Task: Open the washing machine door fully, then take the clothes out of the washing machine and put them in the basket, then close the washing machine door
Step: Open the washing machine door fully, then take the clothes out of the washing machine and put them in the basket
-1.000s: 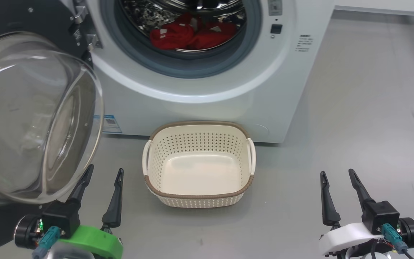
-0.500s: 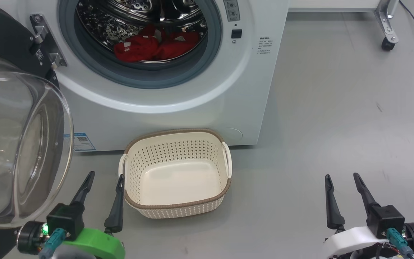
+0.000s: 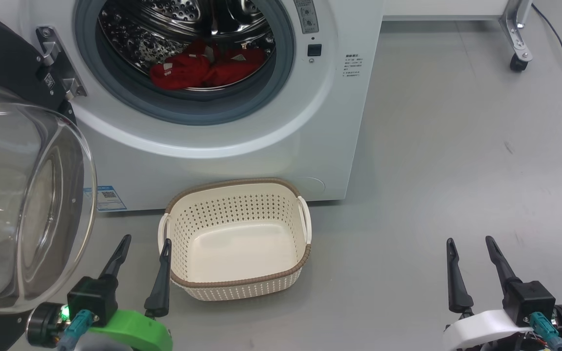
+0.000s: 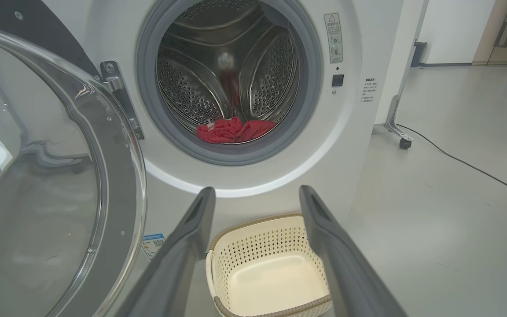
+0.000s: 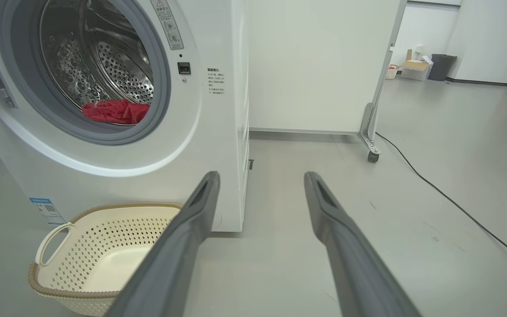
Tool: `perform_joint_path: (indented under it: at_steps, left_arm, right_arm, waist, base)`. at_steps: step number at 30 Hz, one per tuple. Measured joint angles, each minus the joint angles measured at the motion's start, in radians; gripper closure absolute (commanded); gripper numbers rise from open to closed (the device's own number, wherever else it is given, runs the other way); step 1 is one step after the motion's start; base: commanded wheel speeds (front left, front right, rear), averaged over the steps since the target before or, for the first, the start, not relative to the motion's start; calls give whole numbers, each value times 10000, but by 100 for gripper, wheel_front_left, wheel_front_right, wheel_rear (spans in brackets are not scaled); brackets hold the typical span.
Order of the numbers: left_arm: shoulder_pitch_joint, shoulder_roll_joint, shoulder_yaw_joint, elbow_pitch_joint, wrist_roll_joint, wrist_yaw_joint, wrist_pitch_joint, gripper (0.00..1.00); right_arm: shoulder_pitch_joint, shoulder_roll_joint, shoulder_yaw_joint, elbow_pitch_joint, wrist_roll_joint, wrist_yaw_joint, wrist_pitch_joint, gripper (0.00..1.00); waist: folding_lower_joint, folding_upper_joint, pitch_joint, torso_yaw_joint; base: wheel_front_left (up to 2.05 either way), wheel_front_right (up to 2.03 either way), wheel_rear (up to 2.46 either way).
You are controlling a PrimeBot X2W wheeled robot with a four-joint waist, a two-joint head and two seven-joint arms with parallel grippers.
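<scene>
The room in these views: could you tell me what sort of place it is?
Probably a lab or test hall, not a home: the washing machine stands on bare grey floor beside a wheeled white partition, a cable trailing.

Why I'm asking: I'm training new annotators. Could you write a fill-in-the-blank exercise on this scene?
1. The clothes lie in the steel ____ of the washing machine.
2. The washing machine door stands ____.
3. The basket on the floor is ____.
4. The left gripper and the right gripper each hold ____.

Missing words: drum; open; empty; nothing.
</scene>
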Motion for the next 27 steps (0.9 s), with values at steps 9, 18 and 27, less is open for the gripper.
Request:
perform_joint_path:
  at_steps: [9,18,27]
  left_arm:
    - [54,-27,-23,21,92,10,119,0]
    - [54,-90,-21,21,98,38,123,0]
    - [57,-61,-251,-105,219,-61,232,0]
  right_arm:
    - [12,-12,0,-8,13,0,0,0]
    - [42,-12,-2,-52,21,-2,0,0]
    - [165,-10,0,-119,67,-2,0,0]
  waist:
    - [0,0,-87,-17]
    - [0,0,-168,-28]
    - [0,0,-232,-17]
  base:
    - [0,0,0]
    - [0,0,0]
    - [20,-20,0]
